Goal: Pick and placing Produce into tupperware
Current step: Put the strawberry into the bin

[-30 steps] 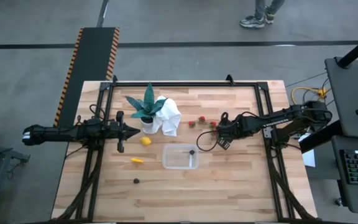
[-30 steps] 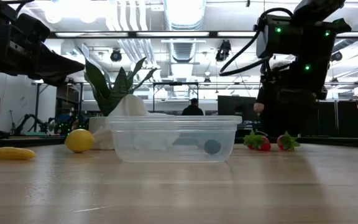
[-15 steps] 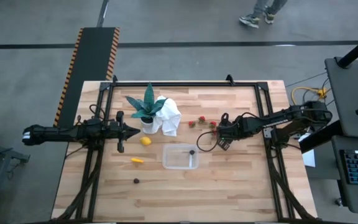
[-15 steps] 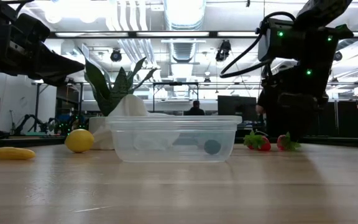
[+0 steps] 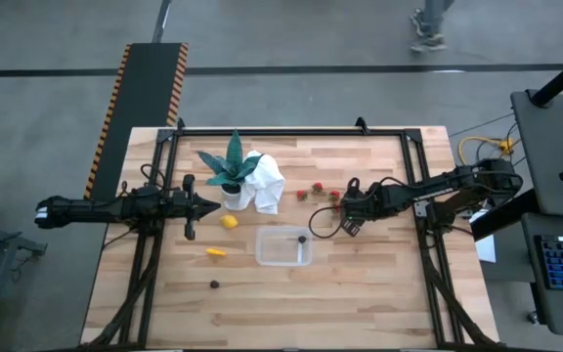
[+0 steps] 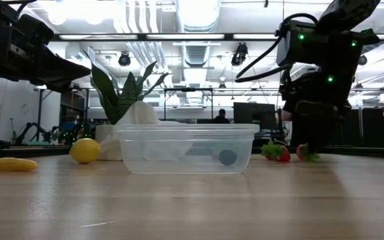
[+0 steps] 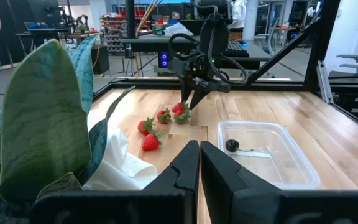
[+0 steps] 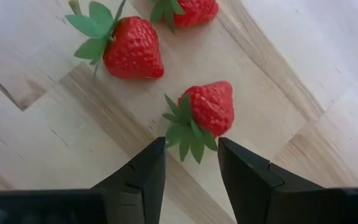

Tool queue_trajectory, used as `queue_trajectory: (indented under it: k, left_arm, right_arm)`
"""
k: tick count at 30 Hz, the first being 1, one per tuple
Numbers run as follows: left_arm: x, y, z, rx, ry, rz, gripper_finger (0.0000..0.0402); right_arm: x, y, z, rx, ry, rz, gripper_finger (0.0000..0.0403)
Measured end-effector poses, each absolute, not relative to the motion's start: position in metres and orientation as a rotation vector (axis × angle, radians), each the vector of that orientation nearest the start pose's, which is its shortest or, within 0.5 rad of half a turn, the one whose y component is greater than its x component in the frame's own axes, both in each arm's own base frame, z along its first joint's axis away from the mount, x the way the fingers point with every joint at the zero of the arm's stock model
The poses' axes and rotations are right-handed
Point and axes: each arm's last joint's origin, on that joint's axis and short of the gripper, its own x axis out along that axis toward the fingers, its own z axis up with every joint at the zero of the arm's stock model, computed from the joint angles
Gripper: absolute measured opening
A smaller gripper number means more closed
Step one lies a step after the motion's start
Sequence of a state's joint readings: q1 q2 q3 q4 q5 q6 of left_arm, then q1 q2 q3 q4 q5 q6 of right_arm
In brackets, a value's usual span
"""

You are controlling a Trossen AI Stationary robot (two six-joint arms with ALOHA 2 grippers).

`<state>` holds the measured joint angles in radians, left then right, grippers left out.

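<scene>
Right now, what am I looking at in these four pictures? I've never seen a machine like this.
Two dark robot arms work at a wooden table. One camera looks down from above, one sits at table level, and one rides on each wrist. The right gripper is open, poised over a red strawberry; the left gripper waits shut near the green potted plant. Nothing is held. A clear plastic container already holds one small dark fruit. A yellow lemon lies outside.

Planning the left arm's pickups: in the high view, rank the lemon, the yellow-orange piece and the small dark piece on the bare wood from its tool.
1. Lemon, just right of the left tool.
2. Yellow-orange piece, toward the table's near edge.
3. Small dark piece, nearer that edge.
</scene>
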<state>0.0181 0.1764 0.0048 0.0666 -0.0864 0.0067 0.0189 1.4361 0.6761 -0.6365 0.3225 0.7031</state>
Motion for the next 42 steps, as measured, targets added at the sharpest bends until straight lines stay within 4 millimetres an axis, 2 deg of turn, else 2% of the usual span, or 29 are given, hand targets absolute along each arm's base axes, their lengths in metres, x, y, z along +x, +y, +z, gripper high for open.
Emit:
queue_trajectory:
  k: [10, 24, 36, 42]
  left_arm:
    - [0.108, 0.004, 0.157, 0.010, 0.105, 0.104, 0.0000]
    - [0.108, 0.004, 0.157, 0.010, 0.105, 0.104, 0.0000]
    - [0.108, 0.004, 0.157, 0.010, 0.105, 0.104, 0.0000]
    - [0.108, 0.004, 0.157, 0.009, 0.105, 0.104, 0.0000]
  right_arm:
    - [0.217, -0.005, 0.142, 0.342, 1.228, -0.720, 0.0125]
    - [0.216, -0.005, 0.142, 0.326, 1.248, -0.693, 0.0013]
    - [0.215, -0.005, 0.142, 0.324, 1.255, -0.689, 0.0009]
    - [0.223, 0.000, 0.152, 0.383, 1.281, -0.520, 0.0011]
